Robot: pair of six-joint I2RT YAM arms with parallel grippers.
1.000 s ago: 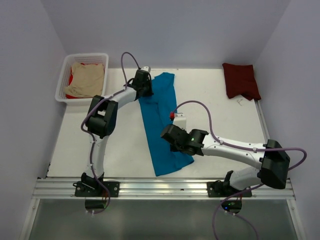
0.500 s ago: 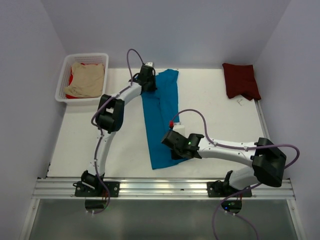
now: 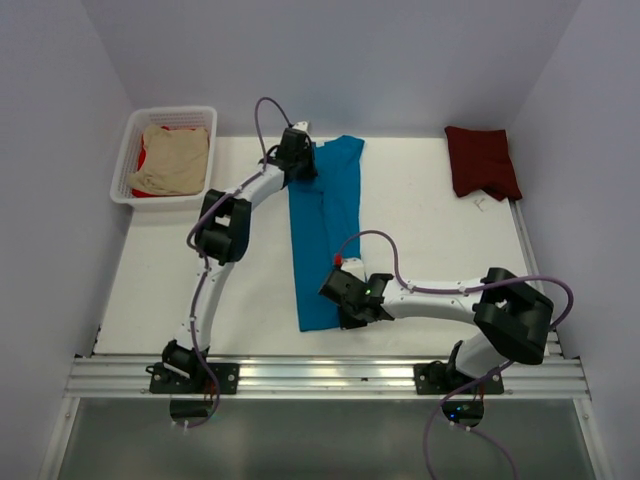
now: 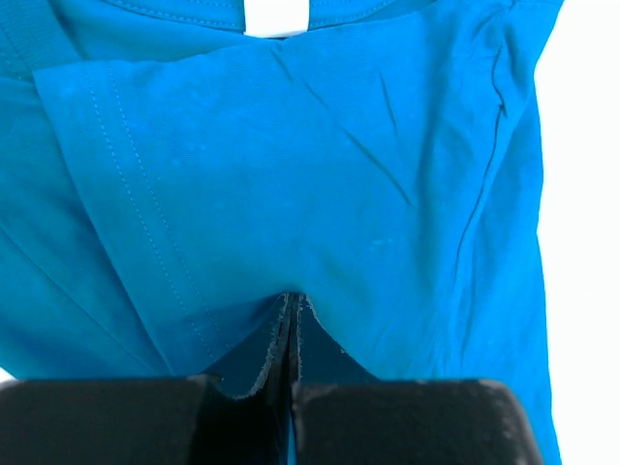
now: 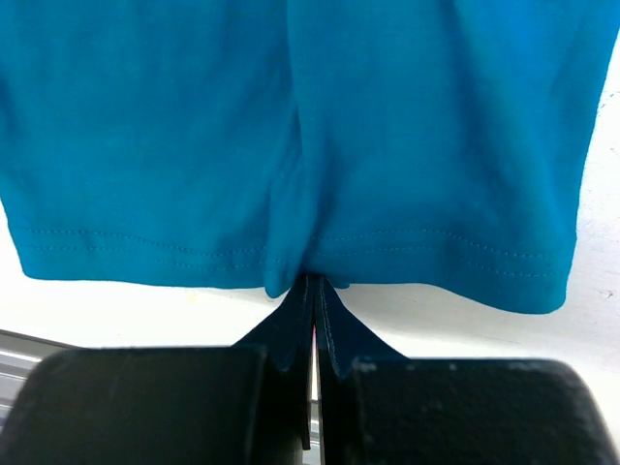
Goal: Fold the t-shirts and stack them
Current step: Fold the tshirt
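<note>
While the teal t-shirt (image 3: 325, 230) lies as a long, narrow folded strip down the middle of the table (image 3: 440, 250) in the overhead view, the left gripper (image 3: 297, 165) sits at its far end by the collar. The right gripper (image 3: 343, 308) sits at its near end by the hem. From above, the wrists cover the fingertips, so I cannot tell there how either pair stands. The maroon t-shirt (image 3: 483, 162) lies folded at the far right corner of the table, well apart from the teal one. At the far left stands a white basket (image 3: 122, 170). A beige t-shirt (image 3: 172, 160) is bunched inside it, and a red t-shirt (image 3: 141, 158) shows beneath at its left edge.

Seen from the left wrist, the left gripper (image 4: 291, 334) has its fingers pressed together on a pinch of the teal cloth, which puckers into a small peak between them. A sleeve with a double-stitched hem lies folded over the body of the shirt. The white neck label (image 4: 274, 15) shows at the top edge, and bare table runs down the right side.

Seen from the right wrist, the right gripper (image 5: 313, 300) is likewise clamped tight, nipping the stitched bottom hem where a lengthwise crease meets it. Beyond the fingers the cloth lies flat. White table shows just below the hem on both sides, and a grey rail (image 5: 15, 349) crosses the lower left corner.
</note>
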